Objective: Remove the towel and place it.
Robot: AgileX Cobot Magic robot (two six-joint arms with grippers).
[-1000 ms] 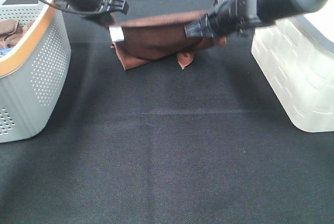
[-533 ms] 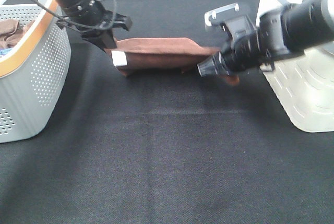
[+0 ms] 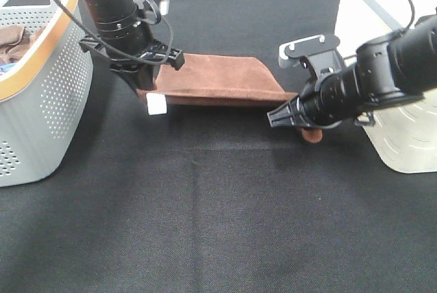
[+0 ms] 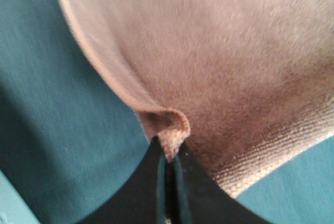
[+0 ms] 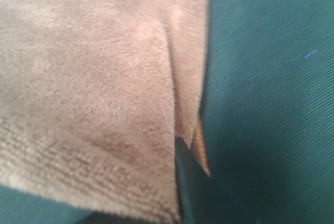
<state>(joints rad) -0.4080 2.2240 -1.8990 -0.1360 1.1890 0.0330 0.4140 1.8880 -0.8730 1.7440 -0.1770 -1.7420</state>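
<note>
The reddish-brown towel [image 3: 218,80] is stretched between both grippers, low over the black cloth. A small white tag [image 3: 156,105] hangs at its left end. My left gripper [image 3: 142,91] is shut on the towel's left corner; in the left wrist view its fingers [image 4: 156,182] pinch a folded hem [image 4: 168,127]. My right gripper [image 3: 285,117] is shut on the right corner, with a bit of towel poking out below it [image 3: 313,134]. The right wrist view shows the towel [image 5: 88,78] hanging over the fingers.
A grey perforated basket [image 3: 48,95] with an orange rim stands at the left and holds another brown cloth [image 3: 15,39]. A white basket [image 3: 396,136] stands at the right, close behind my right arm. The black tablecloth [image 3: 218,225] spreads to the front.
Both grippers have come down and toward the front with the towel, which has gone from hanging bunched up to stretched out flat and low. The right gripper has moved right.
</note>
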